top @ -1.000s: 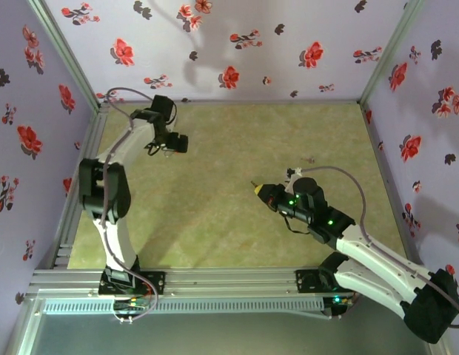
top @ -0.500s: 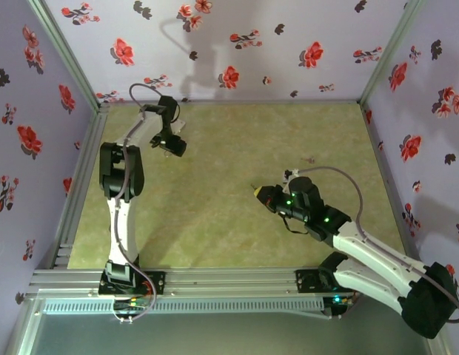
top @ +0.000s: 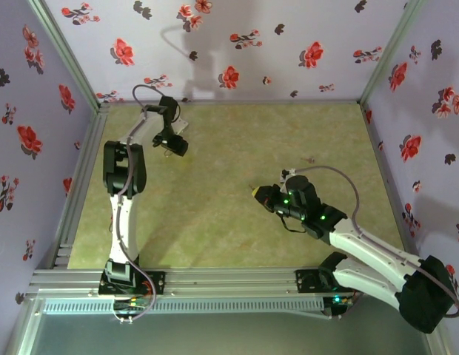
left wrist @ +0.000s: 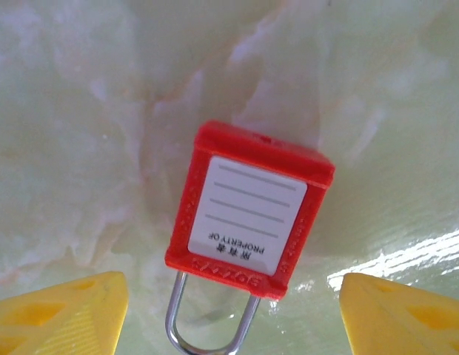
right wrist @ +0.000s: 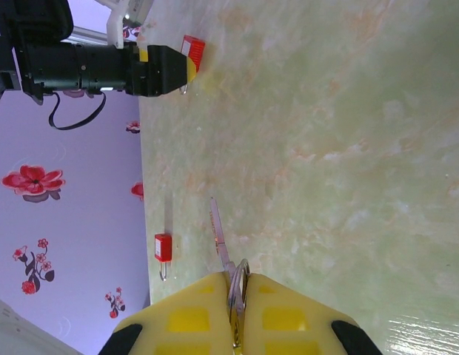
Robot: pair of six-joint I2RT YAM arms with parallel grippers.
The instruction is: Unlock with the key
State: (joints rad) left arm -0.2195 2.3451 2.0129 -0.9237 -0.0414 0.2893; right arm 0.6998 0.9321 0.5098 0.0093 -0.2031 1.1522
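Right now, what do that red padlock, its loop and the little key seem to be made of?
Padlock body: probably plastic, matte red with moulded lettering and a white paper-like label. Shackle: thin metal wire, bright silvery shine. Key: likely metal, slim, grey, with dull glints; too small to say more.

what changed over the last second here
The left arm swung its elbow toward the back wall; the left fingers came down and began to close, still open on either side of the red padlock without gripping it. The right fingers stayed put, shut on the key. Nothing was taken or let go.
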